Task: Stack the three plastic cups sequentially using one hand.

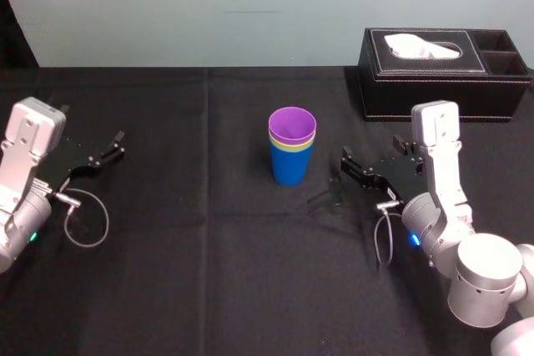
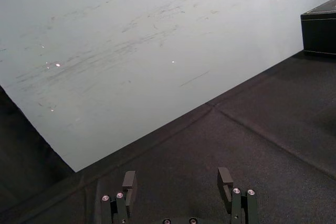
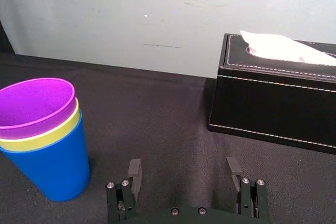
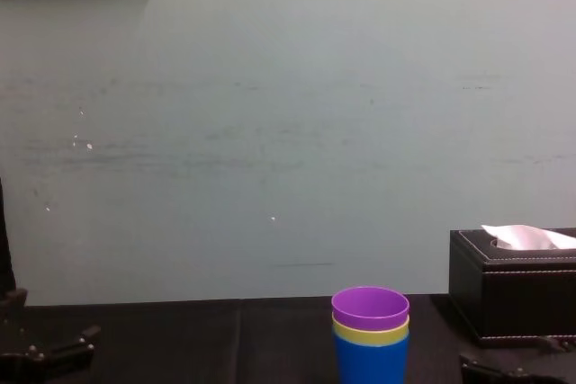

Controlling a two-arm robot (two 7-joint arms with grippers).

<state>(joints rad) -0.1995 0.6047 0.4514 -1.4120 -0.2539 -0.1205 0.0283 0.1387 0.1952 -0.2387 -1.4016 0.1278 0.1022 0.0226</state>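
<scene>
Stacking appears finished: tapered purple plastic cup (image 3: 34,100) nests in the yellow-green plastic cup (image 3: 48,138), itself in the blue plastic cup (image 3: 50,170), upright mid-way across the black-covered table (image 1: 209,281), right black gripper (image 3: 182,163) spread and empty near them, left black gripper (image 2: 177,173) parked well apart, also spread.

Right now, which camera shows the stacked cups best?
The head view: the whole cup stack shows, purple nested in yellow-green in blue. The right wrist view has it close, at the picture's edge; the chest view cuts off its base.
</scene>
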